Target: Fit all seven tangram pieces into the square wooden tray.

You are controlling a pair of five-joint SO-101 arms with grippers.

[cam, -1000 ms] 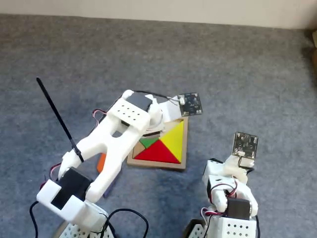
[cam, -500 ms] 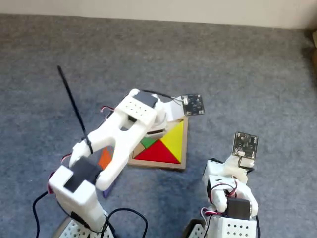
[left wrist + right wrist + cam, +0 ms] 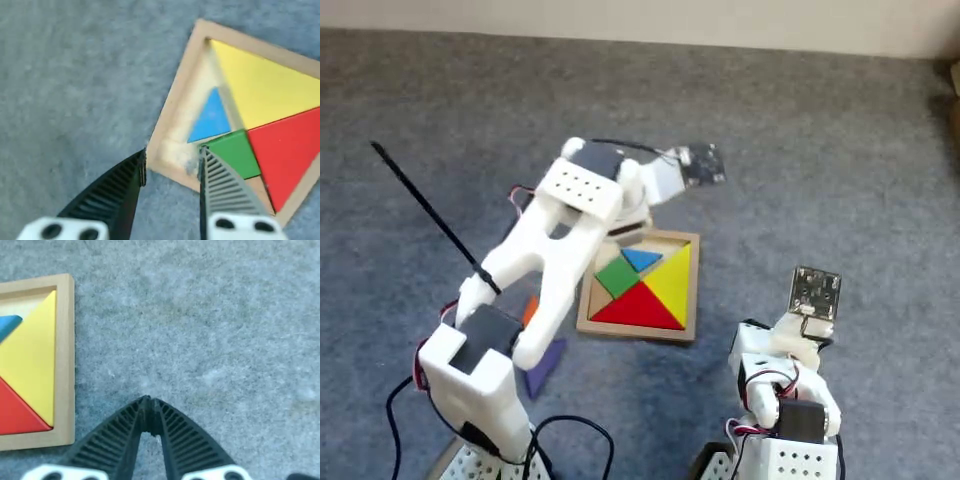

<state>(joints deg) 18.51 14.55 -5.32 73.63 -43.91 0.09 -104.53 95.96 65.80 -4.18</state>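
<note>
Hanging above one corner of the square wooden tray [image 3: 640, 333], the left gripper [image 3: 172, 159] is held spread and empty, arm extended; the right gripper [image 3: 150, 416] is pressed together, arm folded, over carpet [image 3: 225, 340] beside the tray.

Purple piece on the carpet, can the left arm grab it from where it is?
Probably yes. The purple piece lies bare on the carpet beside the left arm, with nothing on top. The left arm's fingers are open above the tray corner, so the arm would have to fold back toward itself.
</note>
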